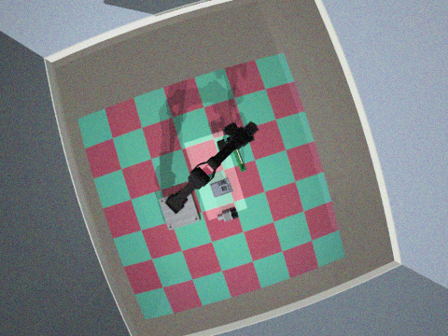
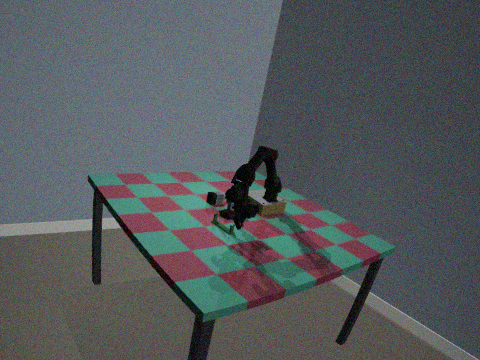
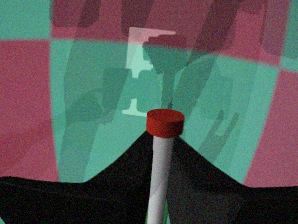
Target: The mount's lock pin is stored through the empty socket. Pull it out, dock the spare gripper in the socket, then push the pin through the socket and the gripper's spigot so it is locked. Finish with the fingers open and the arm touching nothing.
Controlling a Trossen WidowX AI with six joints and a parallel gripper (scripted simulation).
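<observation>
The gripper (image 2: 239,226) (image 3: 163,145) is shut on the lock pin (image 3: 160,175), a pale grey rod with a red head (image 3: 165,123). The head stands just beyond the fingertips; the pin's far end is hidden. The gripper hangs low over the table beside the green cradle, with no socket around the visible part of the pin. In the top view the arm hides the fingertips. A grey block (image 1: 221,188), apparently the mount, stands between the arm and a black-and-grey body (image 1: 229,215) (image 2: 215,198), apparently the spare gripper. The socket is too small to make out.
A green cradle (image 1: 242,167) (image 2: 222,226) with raised ends lies close to the gripper. The arm's base plate (image 1: 183,220) (image 2: 270,204) is at the left in the top view. The table top (image 1: 252,240) (image 2: 190,239) is red and green checkered, with arm shadows across it.
</observation>
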